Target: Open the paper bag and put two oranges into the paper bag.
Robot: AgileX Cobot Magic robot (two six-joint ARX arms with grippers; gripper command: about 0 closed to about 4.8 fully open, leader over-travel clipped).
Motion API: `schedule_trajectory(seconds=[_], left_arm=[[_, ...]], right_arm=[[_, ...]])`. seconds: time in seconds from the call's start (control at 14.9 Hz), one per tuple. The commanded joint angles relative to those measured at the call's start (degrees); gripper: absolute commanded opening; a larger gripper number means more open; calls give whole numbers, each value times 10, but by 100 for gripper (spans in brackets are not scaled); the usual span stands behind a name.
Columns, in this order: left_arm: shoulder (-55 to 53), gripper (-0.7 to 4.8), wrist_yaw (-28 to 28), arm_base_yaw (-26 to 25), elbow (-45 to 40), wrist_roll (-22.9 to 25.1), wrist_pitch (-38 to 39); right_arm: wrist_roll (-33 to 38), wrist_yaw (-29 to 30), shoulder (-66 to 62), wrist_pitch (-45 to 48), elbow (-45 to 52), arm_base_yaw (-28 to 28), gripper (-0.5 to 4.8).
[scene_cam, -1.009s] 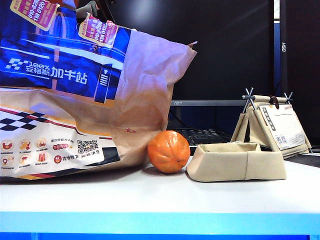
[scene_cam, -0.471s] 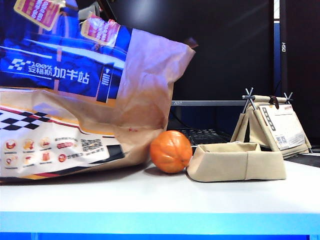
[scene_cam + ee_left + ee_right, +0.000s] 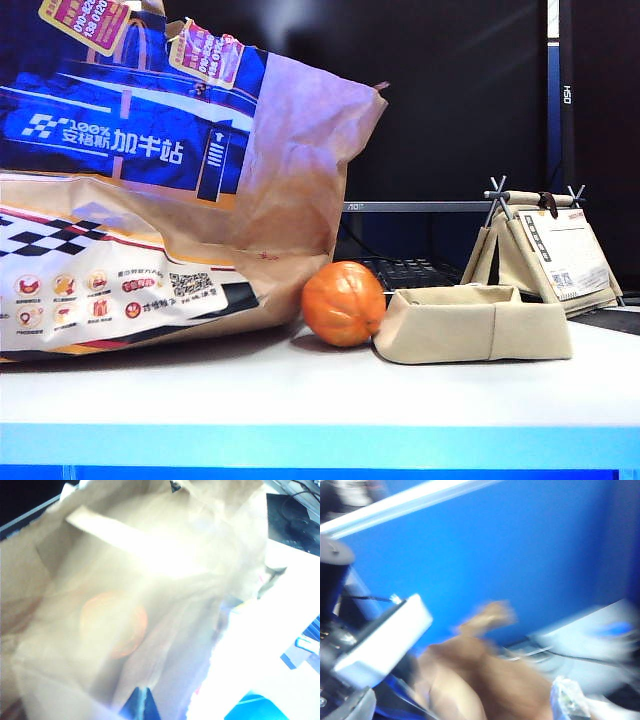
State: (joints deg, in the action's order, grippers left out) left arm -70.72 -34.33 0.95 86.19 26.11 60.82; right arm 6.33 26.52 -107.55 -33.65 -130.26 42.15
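The big brown paper bag (image 3: 150,200) with its blue printed band stands at the left of the table. My left gripper (image 3: 143,705) is shut on the bag's rim and looks into the open bag (image 3: 200,605). One orange (image 3: 114,625) lies inside it, washed out by glare. Another orange (image 3: 343,303) rests on the table, between the bag and the beige tray. The right wrist view is blurred. It shows the bag's crumpled brown top (image 3: 510,680) against a blue backdrop, and the right gripper's fingertips show wide apart at the bottom. Neither gripper appears in the exterior view.
A low beige fabric tray (image 3: 470,335) sits right of the table orange and touches it. Behind the tray stand a small folding calendar stand (image 3: 550,250) and a dark keyboard (image 3: 400,270). The table's blue front edge (image 3: 320,440) runs across the bottom.
The bag's upper part has shifted and its printed face has settled. The table orange has been nudged slightly right, against the tray. A dark shape at the bag's top edge no longer shows.
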Motion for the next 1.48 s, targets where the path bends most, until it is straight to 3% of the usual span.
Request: schedule_trajectory(seconds=[0.07,0.13,0.27,0.61,0.67,0.87,0.94,1.01,1.48], left_arm=[[1,-6,-4,0,2,-2,-14],[1,-6,-4,0,2,-2,-15],[2,-6,-4,0,2,-7,-13],[2,-6,-3,-1,2,-6,-13],[2,-6,-2,-4,2,-6,-10],[2,-6,-2,-8,2,-6,-4],[2,-6,-2,-8,2,-6,-4],[2,-6,-2,-8,2,-6,-4],[2,-6,-2,-8,2,-7,4]], right_arm=[[-118,-260,64,-242,1,0,468],[-118,-351,71,-341,2,-4,468],[-78,-353,71,-415,16,-24,468],[-67,-352,76,-331,196,-34,468],[-66,-340,76,-319,238,-45,468],[-54,-148,76,-186,398,-88,468],[-45,-114,76,-137,421,-95,468],[-34,-110,71,-103,431,-103,468],[-33,-125,56,-88,459,-108,472]])
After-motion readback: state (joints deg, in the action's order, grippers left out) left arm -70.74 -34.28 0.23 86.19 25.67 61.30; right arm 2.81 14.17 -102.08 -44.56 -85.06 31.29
